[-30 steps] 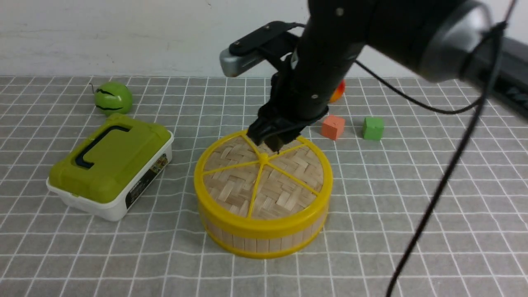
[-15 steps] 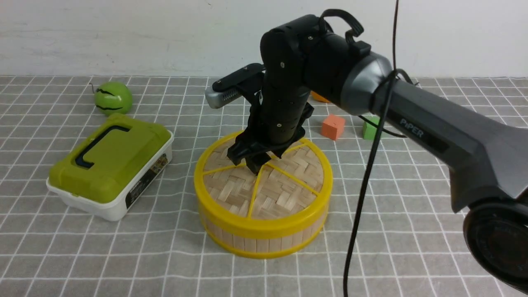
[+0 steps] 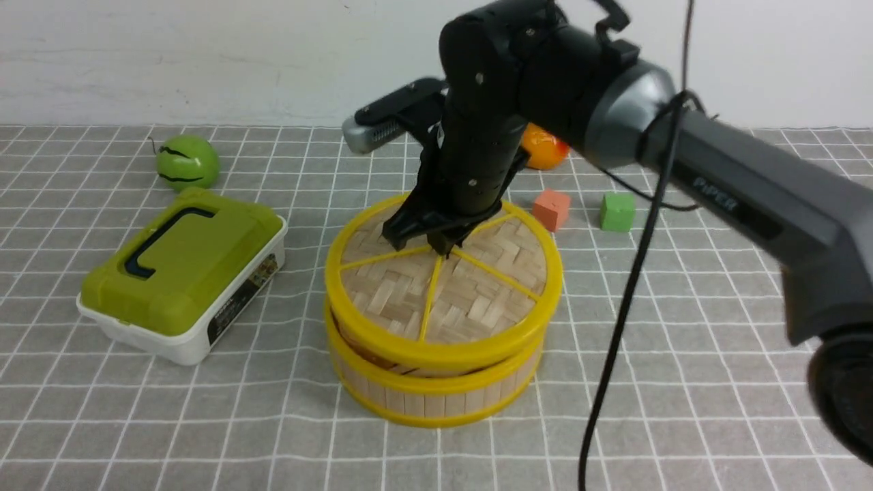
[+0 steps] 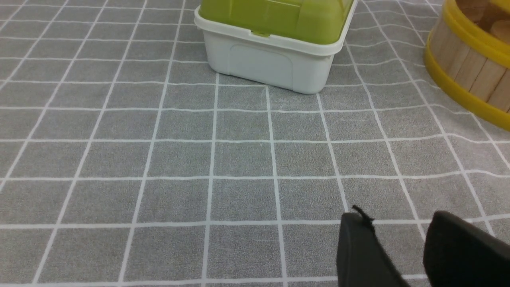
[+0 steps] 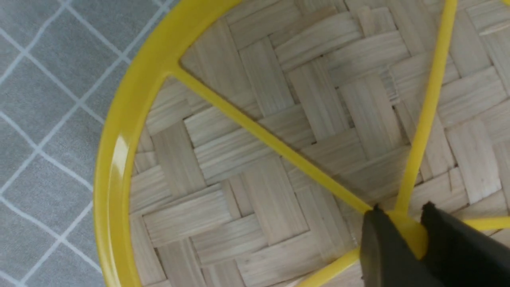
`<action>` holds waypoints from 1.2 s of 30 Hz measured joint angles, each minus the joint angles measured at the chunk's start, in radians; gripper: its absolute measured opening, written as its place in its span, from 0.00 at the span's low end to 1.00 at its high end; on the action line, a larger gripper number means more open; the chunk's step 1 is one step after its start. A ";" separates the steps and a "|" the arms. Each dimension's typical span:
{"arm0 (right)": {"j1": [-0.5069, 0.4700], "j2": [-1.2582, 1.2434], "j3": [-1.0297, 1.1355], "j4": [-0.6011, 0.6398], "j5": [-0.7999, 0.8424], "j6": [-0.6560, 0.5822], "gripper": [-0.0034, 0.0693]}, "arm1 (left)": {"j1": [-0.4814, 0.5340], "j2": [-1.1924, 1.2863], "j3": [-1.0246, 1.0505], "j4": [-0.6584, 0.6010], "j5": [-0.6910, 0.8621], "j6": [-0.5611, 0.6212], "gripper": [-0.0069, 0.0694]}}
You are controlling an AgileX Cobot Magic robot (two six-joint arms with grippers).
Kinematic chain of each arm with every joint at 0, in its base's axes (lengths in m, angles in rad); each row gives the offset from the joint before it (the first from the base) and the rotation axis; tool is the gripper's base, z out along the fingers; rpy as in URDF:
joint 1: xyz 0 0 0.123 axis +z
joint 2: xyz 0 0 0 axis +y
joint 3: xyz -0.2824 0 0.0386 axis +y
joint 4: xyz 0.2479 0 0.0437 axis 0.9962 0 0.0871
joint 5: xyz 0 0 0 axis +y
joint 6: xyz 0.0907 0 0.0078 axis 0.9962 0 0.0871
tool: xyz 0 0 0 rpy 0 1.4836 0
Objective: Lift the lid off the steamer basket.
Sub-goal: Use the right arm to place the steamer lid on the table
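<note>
The lid point(image 3: 443, 286), a woven bamboo disc with yellow rim and spokes, hangs tilted a little above the steamer basket point(image 3: 436, 392), with a gap between the two rims at the front left. My right gripper point(image 3: 430, 247) is shut on the lid's yellow centre knob point(image 5: 410, 233). The lid fills the right wrist view point(image 5: 279, 131). My left gripper point(image 4: 398, 239) hovers over bare cloth with a gap between its fingers, holding nothing. The basket's side shows in the left wrist view point(image 4: 470, 75).
A white box with an olive-green lid point(image 3: 181, 273) stands left of the basket, also in the left wrist view point(image 4: 275, 44). A green fruit point(image 3: 186, 161) lies far left. An orange fruit point(image 3: 545, 151), an orange cube point(image 3: 550, 209) and a green cube point(image 3: 617, 211) lie behind the basket.
My right gripper came down onto the lid's centre, closed on the knob, then rose. The lid has lifted off the basket's rim and tilted.
</note>
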 joint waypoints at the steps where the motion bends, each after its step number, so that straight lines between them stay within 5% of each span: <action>1: -0.003 -0.028 -0.003 -0.026 0.000 0.000 0.15 | 0.000 0.000 0.000 0.000 0.000 0.000 0.40; 10: -0.180 -0.309 0.101 -0.055 0.000 0.008 0.15 | 0.000 0.000 0.000 0.000 0.000 0.000 0.40; 20: -0.469 -0.419 0.608 -0.028 -0.082 0.009 0.15 | 0.000 0.000 0.000 0.000 0.000 0.000 0.40; 29: -0.500 -0.270 0.710 0.090 -0.343 0.008 0.15 | 0.000 0.000 0.000 0.000 0.000 0.000 0.40; 36: -0.500 -0.157 0.712 0.120 -0.376 0.029 0.17 | 0.000 0.000 0.000 0.000 0.000 0.000 0.40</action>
